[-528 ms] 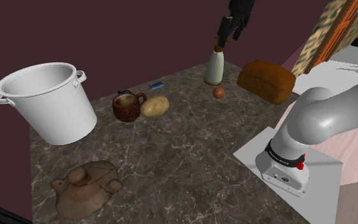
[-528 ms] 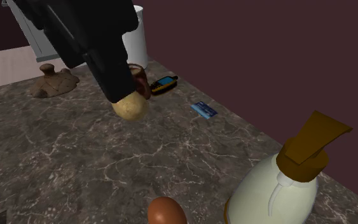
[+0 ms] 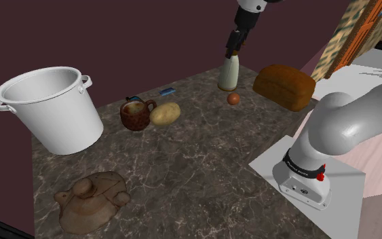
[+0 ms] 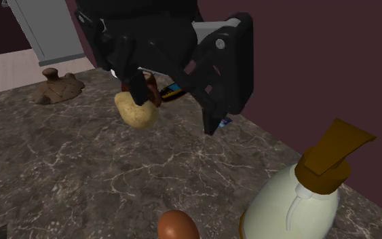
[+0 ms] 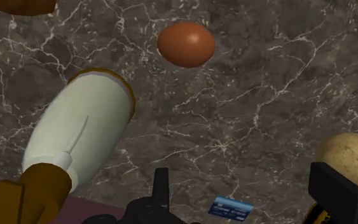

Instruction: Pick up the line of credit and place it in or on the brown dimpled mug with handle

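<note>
The gripper [image 3: 235,46] hangs over the counter, to the side of the soap bottle [image 3: 228,72], its fingers [image 5: 337,192] apart and empty. The small blue card [image 3: 167,90] lies flat on the worktop [image 3: 203,156] by the wall, near the brown mug [image 3: 136,114] but not touching it.

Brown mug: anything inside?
In the shoulder view no card shows in the opening of the brown mug; its rim hides the bottom. The blue card lies on the counter behind it.

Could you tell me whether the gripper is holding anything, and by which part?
Nothing is held: the gripper stands open above the marble counter, and the blue card lies on it untouched.
</note>
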